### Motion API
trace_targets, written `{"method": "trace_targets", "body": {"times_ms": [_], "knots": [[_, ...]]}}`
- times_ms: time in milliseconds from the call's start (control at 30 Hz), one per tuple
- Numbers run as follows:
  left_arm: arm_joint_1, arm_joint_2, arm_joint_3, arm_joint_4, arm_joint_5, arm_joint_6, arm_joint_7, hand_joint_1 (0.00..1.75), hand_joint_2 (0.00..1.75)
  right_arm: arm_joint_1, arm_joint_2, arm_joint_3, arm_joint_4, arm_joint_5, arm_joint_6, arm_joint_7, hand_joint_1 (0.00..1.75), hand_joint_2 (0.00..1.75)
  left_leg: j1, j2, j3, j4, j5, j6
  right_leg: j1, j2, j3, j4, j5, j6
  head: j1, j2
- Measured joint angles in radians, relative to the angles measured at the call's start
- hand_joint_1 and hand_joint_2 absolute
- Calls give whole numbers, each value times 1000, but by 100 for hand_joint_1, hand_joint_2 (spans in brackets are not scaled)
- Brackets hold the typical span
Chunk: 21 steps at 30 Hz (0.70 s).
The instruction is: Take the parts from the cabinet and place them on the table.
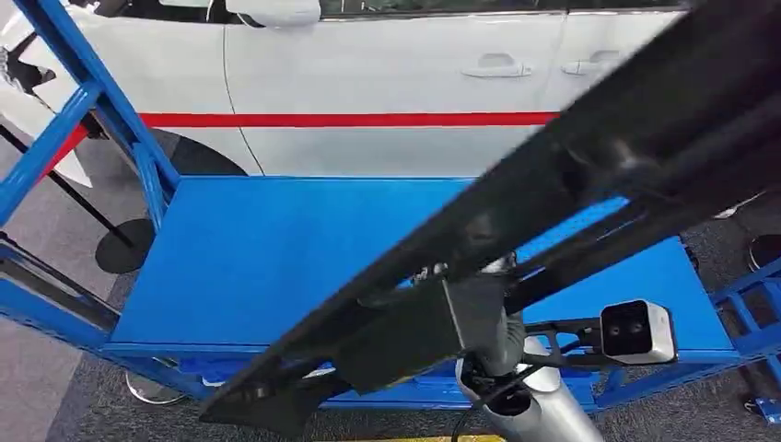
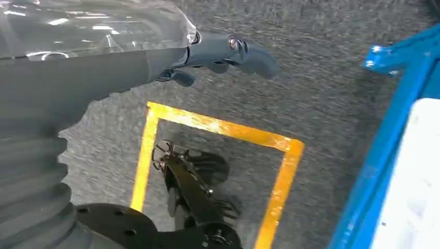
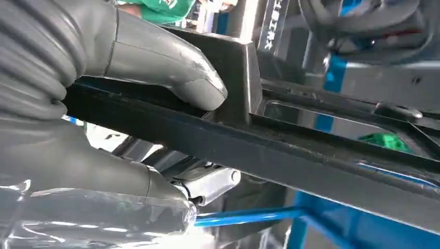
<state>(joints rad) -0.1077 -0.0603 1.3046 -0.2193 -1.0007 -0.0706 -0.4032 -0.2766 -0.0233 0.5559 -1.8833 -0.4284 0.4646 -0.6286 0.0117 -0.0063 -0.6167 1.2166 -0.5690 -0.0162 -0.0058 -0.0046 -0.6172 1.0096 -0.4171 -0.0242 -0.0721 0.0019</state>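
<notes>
A long black part (image 1: 589, 157) slants across the head view from lower left to upper right, above the blue table (image 1: 276, 258). My right hand (image 1: 502, 339) grips it from below near its lower half, mostly hidden behind it. In the right wrist view the thick grey thumb (image 3: 171, 67) presses on the top of the black part (image 3: 311, 161) and the palm wraps its underside. My left hand (image 2: 218, 52) hangs over the grey floor, fingers stretched out and holding nothing.
A white car (image 1: 387, 74) with a red stripe stands just behind the table. Blue rack bars (image 1: 55, 138) rise at the left, with a round black stand base (image 1: 124, 244) beside them. Yellow floor tape (image 2: 218, 127) and a blue frame (image 2: 394, 135) lie below my left hand.
</notes>
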Motion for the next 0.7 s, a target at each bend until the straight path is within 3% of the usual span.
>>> {"method": "trace_targets", "body": {"times_ms": [33, 67, 100, 233, 267, 300, 333, 367, 400, 433, 467, 500, 567, 600, 633, 700], "knots": [[-1, 3, -6, 0, -11, 0, 3, 0, 175, 0, -2, 13, -3, 3, -25, 7, 175, 175, 2, 0, 67, -112, 45, 1, -1, 0, -6, 7, 2, 3, 0, 0], [-3, 5, -11, 0, -16, 0, 4, 0, 175, 0, -5, 21, -7, 7, -40, 9, 175, 175, 3, 0, 107, -180, 60, 2, 0, 0, -10, 14, 2, 4, 0, 0], [-6, 6, -19, 0, -24, 0, 5, 0, 175, 1, -10, 31, -15, 13, -56, 8, 175, 175, -5, -2, 108, -199, 51, 11, 7, 0, -17, 21, 5, 11, 0, 0], [-4, 14, -34, 0, -35, -1, 5, 0, 175, 4, -41, 56, -20, 29, -103, -10, 175, 175, -7, -2, 96, -200, 74, 35, 3, 3, -20, 15, 28, 35, 0, 0], [-6, 14, -39, 0, -37, -2, 5, 0, 175, 6, -53, 59, -19, 37, -120, -19, 175, 175, -1, 4, 92, -206, 89, 44, -3, 6, -27, 25, 11, 41, 0, 0], [-8, 14, -45, 0, -41, -2, 5, 0, 175, 5, -66, 64, -19, 50, -138, -28, 175, 175, -1, 4, 80, -206, 98, 52, -1, 5, -42, 57, -38, 47, 0, 0], [-8, 17, -47, 0, -43, -2, 5, 0, 175, 6, -74, 67, -19, 54, -148, -32, 175, 175, -1, 4, 69, -206, 107, 55, -3, 5, -61, 115, -92, 52, 0, 0], [-7, 18, -48, 0, -43, -3, 5, 0, 175, 8, -85, 67, -18, 62, -158, -37, 175, 175, -2, 5, 53, -205, 118, 55, -6, 5, -89, 206, -152, 57, 0, 0], [-6, 18, -48, 0, -43, -3, 5, 0, 175, 10, -91, 69, -17, 72, -173, -40, 175, 175, -2, 6, 40, -204, 125, 55, -7, 5, -107, 274, -186, 60, 0, 0], [-6, 20, -50, 0, -44, -4, 6, 0, 175, 10, -101, 72, -17, 86, -193, -42, 175, 175, -2, 6, 24, -200, 135, 54, -8, 5, -112, 325, -198, 61, 0, 0], [-6, 21, -51, 0, -44, -4, 7, 0, 175, 10, -109, 77, -17, 99, -212, -45, 175, 175, -2, 6, 12, -199, 142, 53, -8, 5, -96, 321, -184, 62, 0, 0], [-6, 21, -53, 0, -45, -4, 8, 0, 175, 9, -115, 80, -17, 114, -234, -49, 175, 175, -2, 6, 1, -198, 149, 51, -9, 5, -55, 276, -153, 60, 0, 0], [-6, 21, -58, 0, -47, -5, 9, 0, 175, 9, -125, 86, -17, 137, -269, -52, 175, 175, -2, 5, -14, -197, 164, 46, -7, 5, 68, 102, -97, 50, 0, 0], [-6, 21, -61, 0, -50, -6, 15, 0, 175, 8, -128, 86, -22, 147, -295, -53, 175, 175, -3, 4, -19, -196, 171, 41, -4, 6, 128, 15, -111, 42, 0, 0], [-6, 21, -66, 0, -56, -6, 21, 0, 175, 9, -129, 86, -30, 158, -322, -53, 175, 175, -5, 3, -23, -195, 178, 34, 4, 6, 142, -21, -115, 39, -1, 0], [-5, 22, -72, 0, -66, -6, 41, 0, 175, 9, -137, 87, -43, 170, -351, -53, 175, 175, -3, 3, -22, -205, 196, 21, 8, 7, 130, -18, -101, 31, 0, 0]]}}
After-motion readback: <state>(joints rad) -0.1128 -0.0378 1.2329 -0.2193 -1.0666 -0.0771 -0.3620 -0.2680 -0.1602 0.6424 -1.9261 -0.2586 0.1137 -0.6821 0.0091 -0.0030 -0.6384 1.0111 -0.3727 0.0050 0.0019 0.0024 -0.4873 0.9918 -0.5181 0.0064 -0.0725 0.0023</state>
